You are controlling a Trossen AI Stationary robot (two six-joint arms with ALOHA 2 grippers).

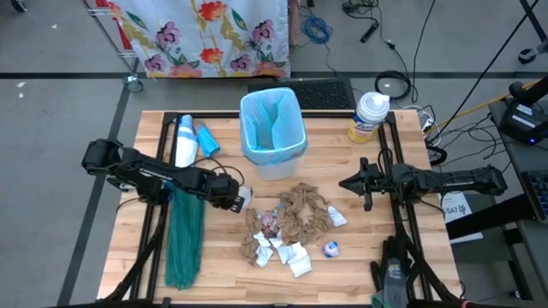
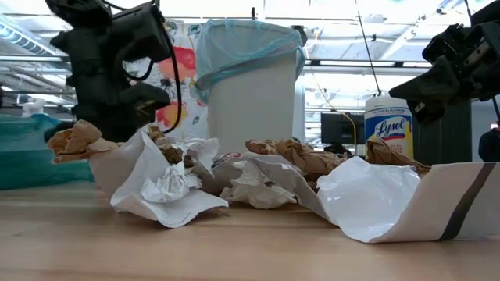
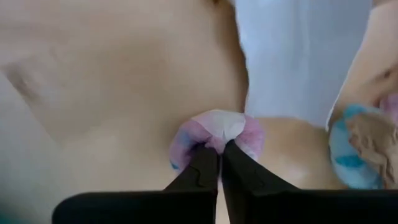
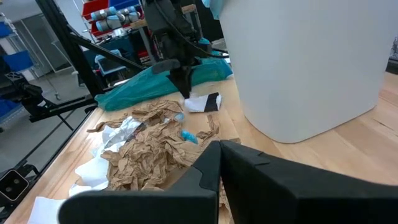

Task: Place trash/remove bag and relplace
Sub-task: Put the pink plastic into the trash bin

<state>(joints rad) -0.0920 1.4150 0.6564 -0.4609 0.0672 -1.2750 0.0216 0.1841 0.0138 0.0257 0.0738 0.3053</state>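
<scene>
The trash (image 1: 291, 224), crumpled brown paper, white scraps and small coloured bits, lies heaped on the wooden table's middle. My left gripper (image 1: 244, 201) stands at the heap's left edge, pointing steeply down, shut on a small pink, white and blue bit (image 3: 217, 127). The bag (image 1: 272, 120), a pale blue liner, sits in the white bin (image 1: 276, 161) behind the heap, its rim folded over the bin's top. My right gripper (image 1: 347, 182) hangs shut and level to the right of the heap, holding nothing. My left gripper pinches the small pink-and-white crumpled bit by its near side (image 3: 214, 140) between its two fingertips (image 3: 202, 158). The fingers come from above, slanting down. The bit sits just at the wooden tabletop; whether it is clear of it, I cannot tell.
A teal-green bag (image 1: 184, 239) lies along the left side under my left arm. A white spray can (image 1: 184, 141) and a blue bottle (image 1: 207, 139) lie at the far left. A wipes tub (image 1: 370, 115) stands at the far right.
</scene>
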